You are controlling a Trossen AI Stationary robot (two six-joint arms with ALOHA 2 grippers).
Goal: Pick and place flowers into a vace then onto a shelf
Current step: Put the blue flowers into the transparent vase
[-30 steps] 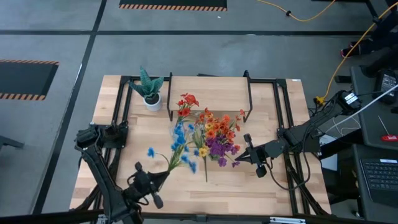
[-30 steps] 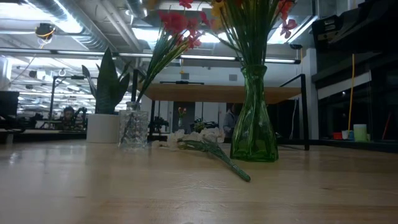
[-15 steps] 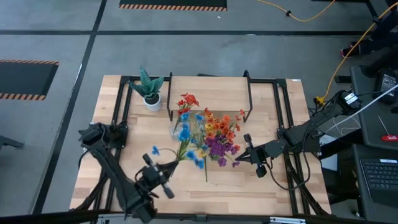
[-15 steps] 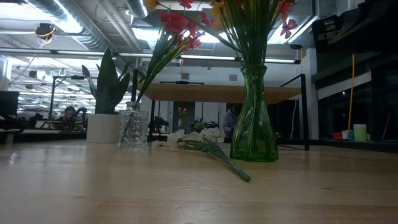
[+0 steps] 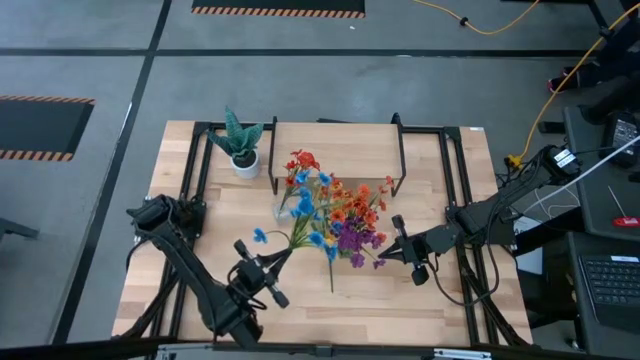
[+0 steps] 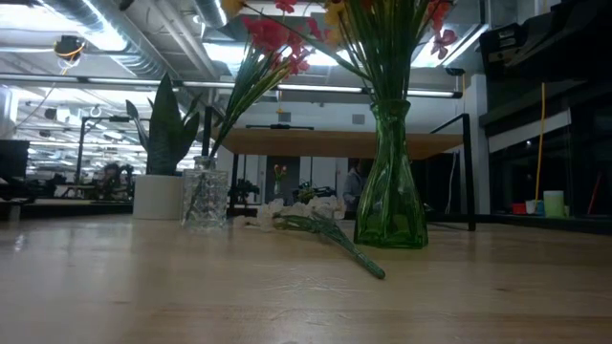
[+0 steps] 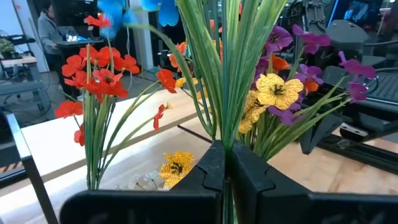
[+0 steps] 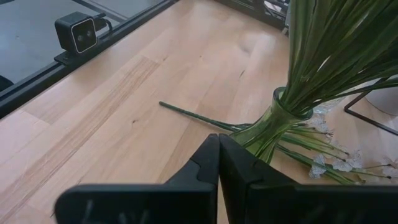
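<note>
My left gripper (image 5: 272, 264) is shut on a bunch of blue flowers (image 5: 304, 206), held above the table near the front left of the vases. A green glass vase (image 6: 390, 191) holds orange, yellow and purple flowers (image 5: 350, 215). A clear glass vase (image 6: 206, 196) holds red flowers (image 5: 300, 162). One loose stem (image 6: 344, 244) lies on the table by the green vase. The shelf (image 5: 335, 148) stands at the far middle. My right gripper (image 5: 393, 250) is shut and empty, just right of the green vase (image 8: 280, 121). My left gripper pinches the bunch's green stalks (image 7: 225, 134) between its two fingers, at their lower end. The fingers (image 7: 208, 168) come slanting from the table's near left. The stalks run on past the fingertips, the blue blooms (image 7: 118, 9) at their far end, clear of the table.
A spiky green plant in a white pot (image 5: 240, 150) stands at the far left. White flowers (image 8: 329, 165) lie on the table behind the green vase. Black frame rails (image 5: 455, 190) run along the table's sides. A small camera (image 8: 78, 34) sits at the near edge.
My left gripper has gone toward the table's right and far edges, toward the vases, still shut on the blue bunch. The blue blooms have moved with it and now stand over the two vases' flowers.
</note>
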